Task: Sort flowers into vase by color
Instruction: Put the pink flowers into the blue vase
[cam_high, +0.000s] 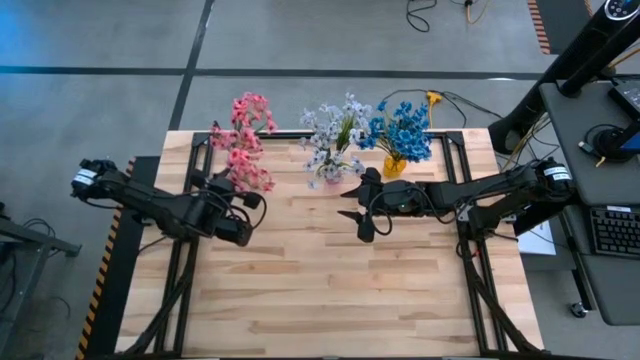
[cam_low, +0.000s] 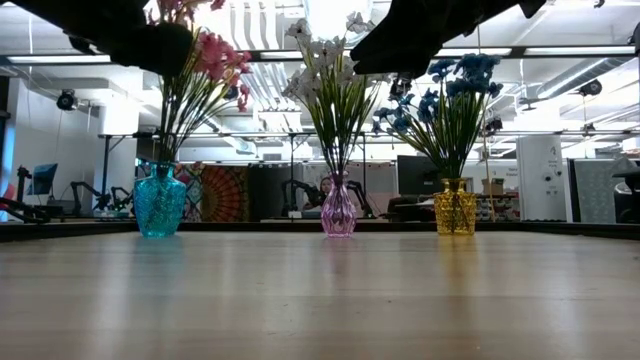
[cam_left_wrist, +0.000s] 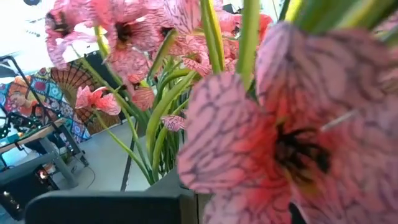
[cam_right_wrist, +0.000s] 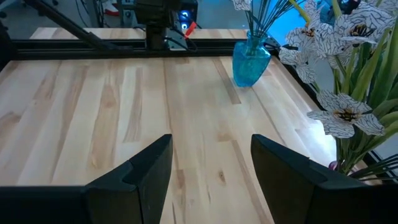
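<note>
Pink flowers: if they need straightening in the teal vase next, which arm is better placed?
Likely left. The left pincer sits right by the pink flowers, which fill its wrist view, while the right pincer, open and empty, hangs nearer the white flowers.

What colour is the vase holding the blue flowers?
Yellow: the vase under the blue flowers, clearest in the low view.

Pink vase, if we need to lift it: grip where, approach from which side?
By judgement: the narrow neck of the pink vase, above its round belly, below the white flowers. Come in level from the bare table side; the stems fan out overhead, and vases stand either side.
</note>
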